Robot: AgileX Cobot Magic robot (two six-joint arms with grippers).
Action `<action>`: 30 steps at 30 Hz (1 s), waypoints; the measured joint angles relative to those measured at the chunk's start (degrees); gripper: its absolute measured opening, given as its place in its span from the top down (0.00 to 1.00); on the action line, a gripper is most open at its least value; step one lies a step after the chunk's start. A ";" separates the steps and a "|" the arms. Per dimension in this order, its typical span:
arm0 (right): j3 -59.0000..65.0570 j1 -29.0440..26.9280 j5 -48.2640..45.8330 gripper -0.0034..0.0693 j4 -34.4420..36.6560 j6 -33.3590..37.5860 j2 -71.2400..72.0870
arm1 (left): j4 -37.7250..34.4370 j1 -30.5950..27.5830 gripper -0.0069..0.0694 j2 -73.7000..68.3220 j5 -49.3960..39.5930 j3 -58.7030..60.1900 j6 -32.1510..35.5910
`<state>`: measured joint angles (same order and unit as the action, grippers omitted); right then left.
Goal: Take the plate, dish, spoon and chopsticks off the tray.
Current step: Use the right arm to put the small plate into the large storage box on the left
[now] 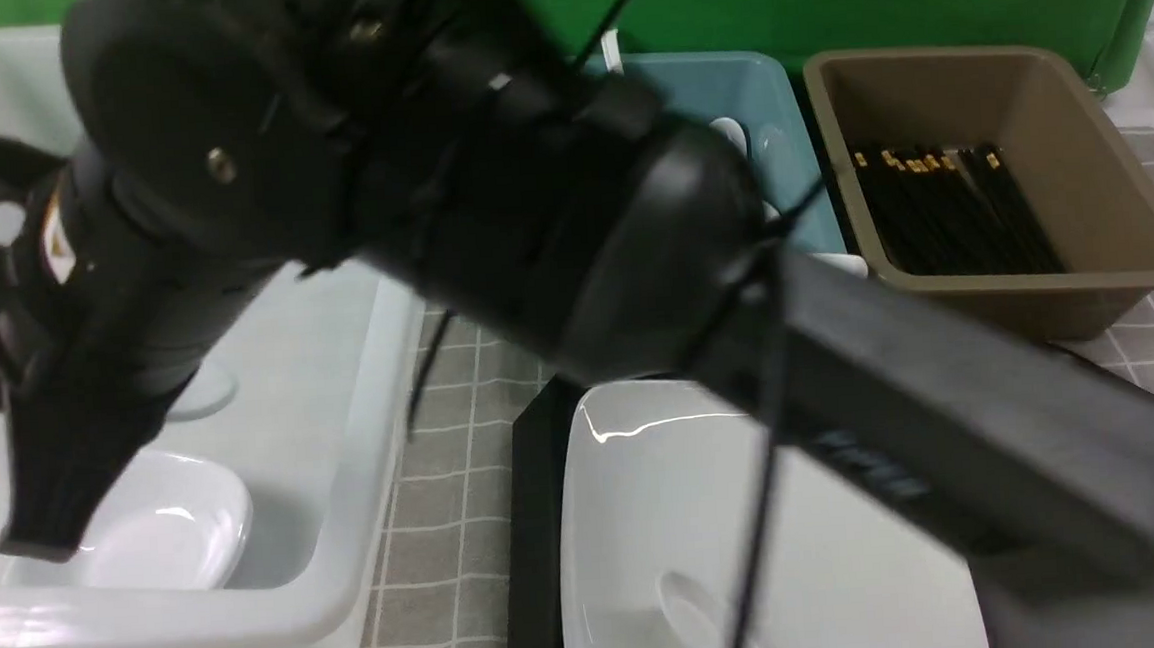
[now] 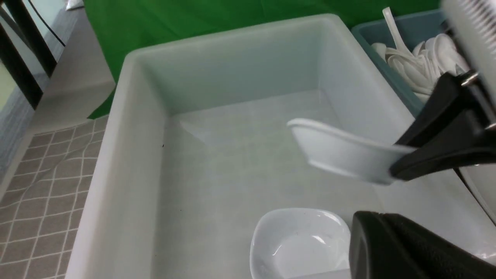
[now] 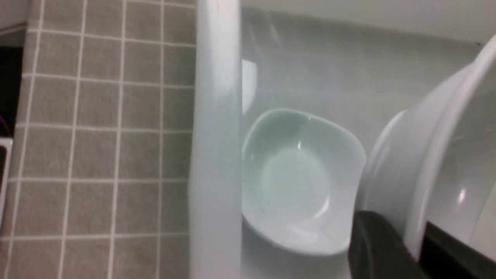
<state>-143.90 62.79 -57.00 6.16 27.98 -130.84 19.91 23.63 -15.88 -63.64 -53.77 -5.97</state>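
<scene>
Plate (image 1: pixel 649 510) glossy white, rounded corners

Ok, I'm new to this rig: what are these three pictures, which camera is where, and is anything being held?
This is a robot with two black arms, each ending in a two-fingered hand. The wide picture comes from a camera between the arms, looking forward; the other two come from cameras on the left and right wrists. The right hand is closed on the rim of a small white dish, held over the big white bin, where a second dish lies. The left hand is shut; nothing shows in it. On the grey checked cloth sit the black tray carrying the large plate, a teal bin of white spoons and a brown bin of black chopsticks.
</scene>
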 joint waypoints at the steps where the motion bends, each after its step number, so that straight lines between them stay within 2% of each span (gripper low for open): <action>1: -2.18 -0.43 0.09 0.86 1.05 0.13 -2.43 | 0.00 0.00 0.88 0.06 -0.08 0.00 0.00; 8: -5.42 -2.02 3.59 0.86 5.98 0.36 -10.50 | -0.11 0.00 0.88 0.12 2.29 0.00 0.00; 19: -5.45 -2.15 4.78 0.86 6.59 0.80 -13.09 | -4.02 0.00 0.88 0.12 3.93 0.00 0.00; 22: -5.45 -2.15 5.34 0.82 6.64 1.01 -13.22 | -5.06 0.00 0.88 0.12 3.93 0.00 0.00; 27: -5.07 -2.15 5.66 0.64 7.01 1.21 -13.53 | -6.94 0.00 0.88 0.12 3.93 0.00 0.29; 30: -4.12 -2.15 5.52 0.60 7.28 1.15 -13.57 | -8.29 0.00 0.88 0.12 3.93 0.00 1.49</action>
<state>-148.03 60.65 -51.48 13.44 29.13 -144.40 11.62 23.63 -15.75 -59.71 -53.77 -4.48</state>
